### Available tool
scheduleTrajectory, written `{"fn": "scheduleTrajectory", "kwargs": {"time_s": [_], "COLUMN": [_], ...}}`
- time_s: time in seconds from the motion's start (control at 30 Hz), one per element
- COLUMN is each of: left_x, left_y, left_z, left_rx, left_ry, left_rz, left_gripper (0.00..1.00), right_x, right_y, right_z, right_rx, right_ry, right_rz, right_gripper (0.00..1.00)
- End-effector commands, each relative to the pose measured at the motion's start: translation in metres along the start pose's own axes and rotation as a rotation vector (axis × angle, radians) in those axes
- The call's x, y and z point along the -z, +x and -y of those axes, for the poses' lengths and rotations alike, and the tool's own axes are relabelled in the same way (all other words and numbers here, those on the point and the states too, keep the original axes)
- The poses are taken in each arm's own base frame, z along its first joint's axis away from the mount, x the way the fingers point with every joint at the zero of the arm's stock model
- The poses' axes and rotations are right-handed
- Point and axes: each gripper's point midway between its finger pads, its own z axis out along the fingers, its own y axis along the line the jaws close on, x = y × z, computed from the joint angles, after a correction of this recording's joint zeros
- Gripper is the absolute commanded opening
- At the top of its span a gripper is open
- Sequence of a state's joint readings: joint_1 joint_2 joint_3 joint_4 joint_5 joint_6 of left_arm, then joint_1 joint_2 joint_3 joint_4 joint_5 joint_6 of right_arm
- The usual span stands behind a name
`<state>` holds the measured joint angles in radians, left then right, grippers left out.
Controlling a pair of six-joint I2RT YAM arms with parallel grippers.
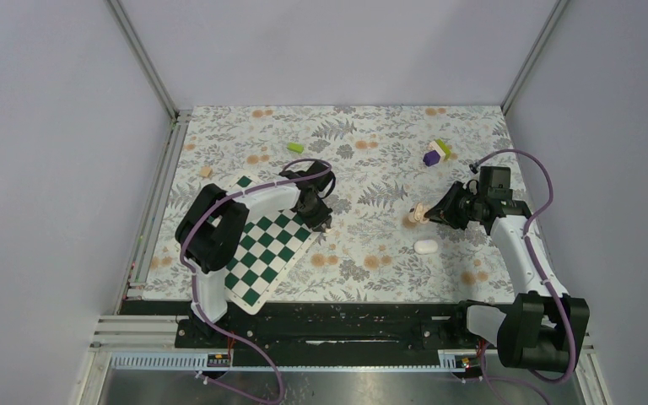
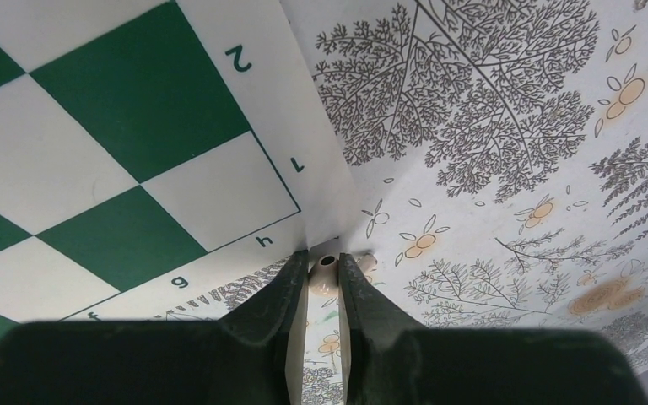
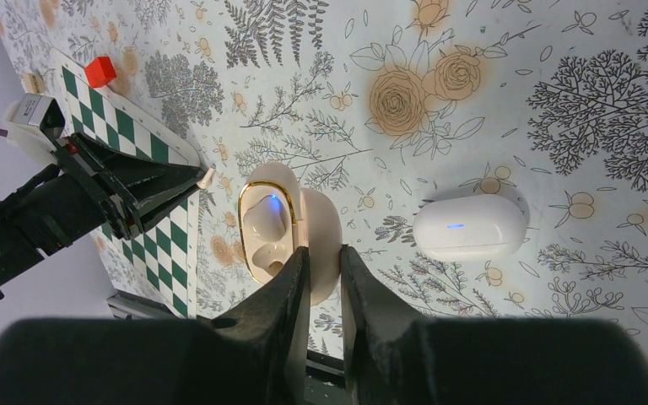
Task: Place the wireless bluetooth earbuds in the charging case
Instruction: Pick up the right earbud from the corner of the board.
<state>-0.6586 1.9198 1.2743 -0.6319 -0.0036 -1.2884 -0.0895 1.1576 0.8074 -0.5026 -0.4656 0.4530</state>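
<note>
My right gripper is shut on the open charging case, a cream shell with a gold rim and a blue light inside. It holds the case by its rounded half, above the table. In the top view the gripper and case are right of centre. My left gripper is shut on a small cream earbud with a dark hole at its tip, just off the chessboard's corner. In the top view this gripper is left of the case.
A closed white case with a blue light lies on the table near the right gripper, also in the top view. The chessboard lies front left. A green block, a purple-green block and a red block lie farther off.
</note>
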Motion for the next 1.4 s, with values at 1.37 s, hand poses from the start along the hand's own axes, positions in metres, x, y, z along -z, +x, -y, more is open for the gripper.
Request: {"fn": "scheduleTrajectory", "kwargs": {"time_s": [1.37], "left_x": [0.059], "left_y": [-0.002], "left_z": [0.063], "left_rx": [-0.997], "left_ry": [0.108], "left_rz": [0.293], "left_gripper": [0.00], "right_x": [-0.066], "right_y": [0.060], "right_z": [-0.048], "right_rx": [0.276], "right_ry": [0.125], "right_rz": [-0.116], "right_gripper": [0.00]}}
